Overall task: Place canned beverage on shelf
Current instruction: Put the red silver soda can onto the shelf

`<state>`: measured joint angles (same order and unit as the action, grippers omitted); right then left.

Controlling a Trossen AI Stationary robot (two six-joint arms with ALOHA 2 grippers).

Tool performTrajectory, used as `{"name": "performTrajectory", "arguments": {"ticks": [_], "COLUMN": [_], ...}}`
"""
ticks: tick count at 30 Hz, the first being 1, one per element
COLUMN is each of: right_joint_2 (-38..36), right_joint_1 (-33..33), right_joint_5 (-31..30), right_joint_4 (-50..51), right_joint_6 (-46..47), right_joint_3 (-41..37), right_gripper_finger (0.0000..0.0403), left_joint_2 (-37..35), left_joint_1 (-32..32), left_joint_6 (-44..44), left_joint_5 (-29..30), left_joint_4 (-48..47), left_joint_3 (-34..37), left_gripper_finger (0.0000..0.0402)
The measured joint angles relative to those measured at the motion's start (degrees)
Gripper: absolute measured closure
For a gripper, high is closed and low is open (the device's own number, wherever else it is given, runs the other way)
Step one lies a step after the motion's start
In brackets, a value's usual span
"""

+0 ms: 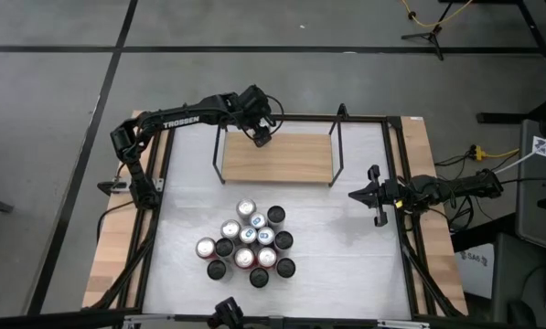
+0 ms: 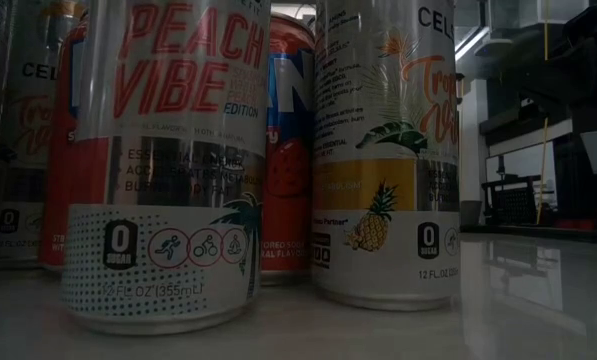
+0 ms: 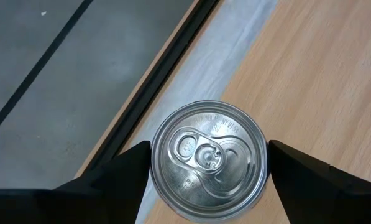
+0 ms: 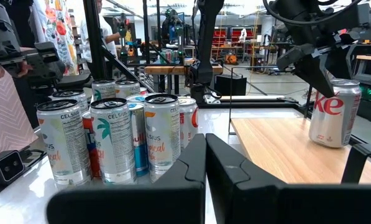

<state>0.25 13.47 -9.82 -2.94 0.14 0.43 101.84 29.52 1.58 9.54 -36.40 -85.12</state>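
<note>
L end effector pinching silver can upright on shelf, upper centre of high view, near its back-left corner. R end effector pressed together, centre-right over desk. Can cluster lower centre.

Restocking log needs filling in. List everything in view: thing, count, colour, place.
can: one, silver with red lettering, upright on the shelf's back edge, left of its middle, between the left pincer's fingers.
cans: about thirteen, silver, black and red tops, clustered on the tabletop in front of the shelf.
shelf: one, light wood with black rod uprights, at the table's back.
table: one, white top with wooden side strips.
left pincer: dark, over the shelf's back edge, fingers either side of the can.
right pincer: dark, shut, empty, at the table's right edge.
</note>
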Motion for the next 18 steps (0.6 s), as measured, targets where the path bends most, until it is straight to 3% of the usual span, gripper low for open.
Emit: {"name": "performTrajectory", "arguments": {"ticks": [11, 18], "right_joint_2": [0.0, 0.0], "right_joint_1": [0.0, 0.0], "right_joint_5": [0.0, 0.0], "right_joint_4": [0.0, 0.0], "right_joint_6": [0.0, 0.0], "right_joint_3": [0.0, 0.0], "right_gripper_finger": [0.0398, 0.0398], "left_joint_2": [0.0, -0.1], "left_joint_1": [0.0, 0.0], "left_joint_6": [0.0, 0.0], "left_joint_5": [0.0, 0.2], "left_joint_4": [0.0, 0.4], "left_joint_3": [0.0, 0.0], "left_gripper_finger": [0.0106, 0.0072]}}
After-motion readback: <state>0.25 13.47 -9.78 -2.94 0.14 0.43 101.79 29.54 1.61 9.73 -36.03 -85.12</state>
